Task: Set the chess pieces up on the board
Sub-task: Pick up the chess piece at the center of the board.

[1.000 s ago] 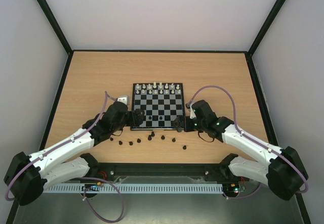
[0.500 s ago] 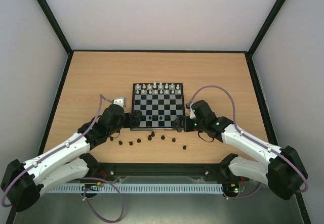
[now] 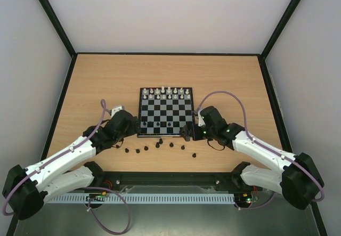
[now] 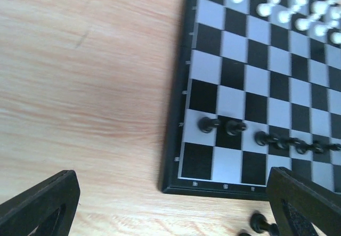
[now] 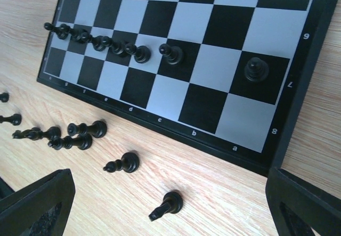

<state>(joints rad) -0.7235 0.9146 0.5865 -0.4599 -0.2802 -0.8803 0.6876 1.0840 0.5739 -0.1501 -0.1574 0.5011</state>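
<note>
The board (image 3: 165,111) lies mid-table, with white chess pieces (image 3: 168,92) on its far rows and black pawns (image 3: 168,124) in a row near its front. Several black pieces (image 3: 160,146) stand loose on the wood in front of it. My left gripper (image 3: 139,125) is open at the board's near-left corner (image 4: 170,185), its fingers (image 4: 40,204) wide apart and empty (image 4: 171,193). My right gripper (image 3: 187,132) is open at the near-right corner. In its wrist view a black piece (image 5: 169,204) stands upright on the wood between the fingers (image 5: 306,204), untouched (image 5: 169,180).
In the right wrist view more black pieces stand upright: one (image 5: 125,163) close by and a cluster (image 5: 74,135) further left. A lone pawn (image 5: 257,69) stands apart from the pawn row (image 5: 117,47). Black rails (image 3: 58,108) edge the table.
My left arm has drawn back a little to the left of the board's near corner. The right arm has barely shifted. Both grippers have stayed open and no piece has moved.
</note>
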